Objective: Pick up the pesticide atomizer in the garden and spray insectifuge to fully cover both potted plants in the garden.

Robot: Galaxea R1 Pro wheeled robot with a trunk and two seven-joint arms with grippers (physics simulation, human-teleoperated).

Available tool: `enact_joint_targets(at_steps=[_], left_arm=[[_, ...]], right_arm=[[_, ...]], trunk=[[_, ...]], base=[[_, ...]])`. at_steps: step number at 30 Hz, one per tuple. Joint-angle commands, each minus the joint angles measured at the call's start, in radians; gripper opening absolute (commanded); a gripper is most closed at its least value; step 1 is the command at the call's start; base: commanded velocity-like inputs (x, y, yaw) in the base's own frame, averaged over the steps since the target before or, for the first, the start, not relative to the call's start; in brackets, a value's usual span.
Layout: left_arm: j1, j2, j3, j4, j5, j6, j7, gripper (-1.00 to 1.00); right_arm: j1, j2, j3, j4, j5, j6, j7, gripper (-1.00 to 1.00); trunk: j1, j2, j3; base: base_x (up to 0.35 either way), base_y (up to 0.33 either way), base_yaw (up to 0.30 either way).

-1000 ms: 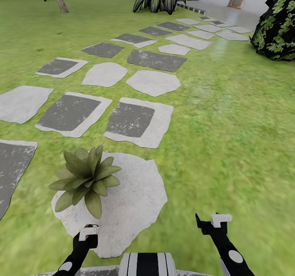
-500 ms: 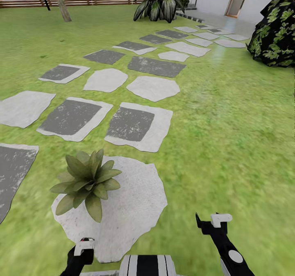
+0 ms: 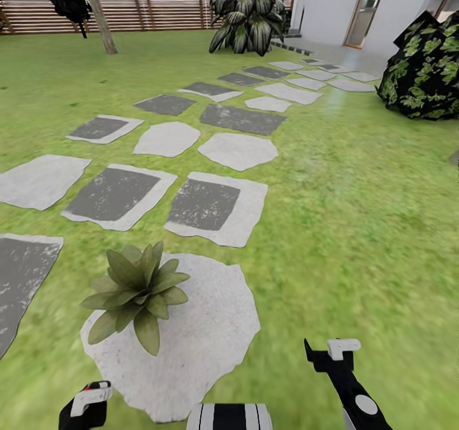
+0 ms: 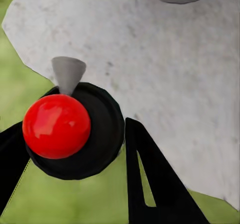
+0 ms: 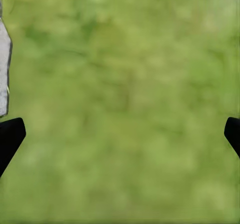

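Atomizer (image 4: 75,134) sits clamped between the left gripper's (image 4: 75,179) black fingers (image 4: 155,184); in the left wrist view it is seen from above, red button on a round black top, small grey nozzle pointing toward a pale stone (image 4: 170,74). In the head view the same gripper (image 3: 86,404) is at 7 o'clock, low at the frame edge, with only a bit of the atomizer's red showing.

Right gripper (image 3: 331,353) at 5 o'clock in the head view, over lawn (image 3: 357,226). Right wrist view: fingertips (image 5: 10,134) spread wide apart at the frame edges, nothing between them, blurred grass beneath.

Plant (image 3: 137,289): rosette of broad pointed leaves, at 7 o'clock from frame centre, standing on the far left part of a round pale stone (image 3: 204,328), near the left gripper, beyond it. Pot hidden by leaves.

Outward: stepping stones (image 3: 217,203), pale and dark grey, run from centre toward 1 o'clock. Slatted fence (image 3: 159,9) along 12 o'clock, a trunk (image 3: 99,12) at 11, a large striped-leaf plant (image 3: 248,12) at 12, a dark bush (image 3: 424,69) at 2, white walls (image 3: 331,6) behind it.
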Motion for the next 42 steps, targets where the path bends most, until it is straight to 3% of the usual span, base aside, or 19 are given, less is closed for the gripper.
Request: enact_joint_targets(at_steps=[1,2,3,7,10,13,21,31,42], left_arm=[[0.001,0.006,0.000,0.014,0.006,-0.001,-0.010,-1.00],[0.001,0.006,0.000,0.014,0.005,0.000,-0.009,-1.00],[0.003,0.006,0.000,0.015,0.006,0.001,-0.009,-1.00],[0.006,0.007,0.000,0.019,0.008,0.002,-0.007,-1.00],[0.026,0.007,0.002,0.032,0.011,0.001,-0.003,-1.00],[0.034,0.008,0.003,0.036,0.013,0.001,0.002,-1.00],[0.036,0.006,0.002,0.038,0.014,0.001,0.004,-1.00],[0.039,0.005,0.001,0.038,0.014,-0.002,0.004,-1.00],[0.039,0.002,0.000,0.037,0.010,-0.001,-0.002,-1.00]], right_arm=[[0.000,-0.005,-0.003,0.095,0.000,-0.012,-0.003,1.00],[0.000,-0.006,-0.004,0.127,-0.001,-0.014,-0.003,1.00],[0.001,-0.009,-0.005,0.230,-0.001,-0.054,-0.005,1.00],[0.001,-0.012,-0.007,0.384,-0.001,-0.172,-0.007,1.00],[0.001,-0.030,-0.008,0.523,-0.004,-0.290,-0.008,1.00],[0.001,-0.032,-0.007,0.586,-0.006,-0.369,-0.008,1.00],[0.001,-0.031,-0.007,0.618,-0.007,-0.404,-0.006,1.00],[0.001,-0.027,-0.005,0.620,-0.007,-0.405,-0.006,1.00],[0.001,-0.024,-0.005,0.619,-0.007,-0.405,-0.006,1.00]], trunk=[[-0.001,0.000,0.005],[-0.001,0.000,0.010],[-0.001,0.001,0.015],[-0.003,0.001,0.037],[-0.005,0.002,0.053],[-0.006,0.003,0.070],[-0.010,0.005,0.113],[-0.010,0.005,0.126],[-0.010,0.005,0.126]], base=[[0.000,0.000,-0.080],[0.000,0.000,-0.086],[0.000,0.000,-0.073],[0.000,0.000,-0.069],[0.000,0.000,-0.043],[0.000,0.000,-0.010],[0.000,0.000,-0.001],[-0.152,0.023,0.004],[-0.269,0.108,0.259]])
